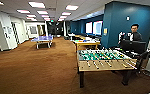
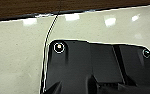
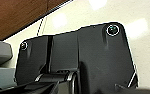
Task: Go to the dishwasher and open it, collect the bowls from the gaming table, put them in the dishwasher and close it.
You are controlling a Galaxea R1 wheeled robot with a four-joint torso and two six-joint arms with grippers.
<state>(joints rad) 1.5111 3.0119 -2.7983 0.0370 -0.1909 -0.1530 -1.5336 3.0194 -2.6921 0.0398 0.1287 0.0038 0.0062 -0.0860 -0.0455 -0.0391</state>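
Brown carpet [image 1: 33, 67] fills the lower half of my head view, running back to a blue table-tennis table [image 1: 42, 39] at upper left. At right of centre stands the foosball table [image 1: 104, 60], green field and rods with handles, on dark legs. Behind it, at the right edge, a person [image 1: 134, 35] stands by a dark monitor against the blue wall [image 1: 131, 17]. Beyond the foosball table, toward the centre of the frame, a long desk with a yellow edge [image 1: 87, 43] runs back along the wall; I judge the foosball table to be the gaming table, though I cannot make out any bowls on it from here. My wrist views look down on pale glossy floor [image 2: 16, 50] meeting a brown strip; in neither can I tell whether my hand is wide or narrow, or whether it holds anything. Progress, as a judgement: no dishwasher is before me and no bowl is collected, so collecting, loading and closing remain.
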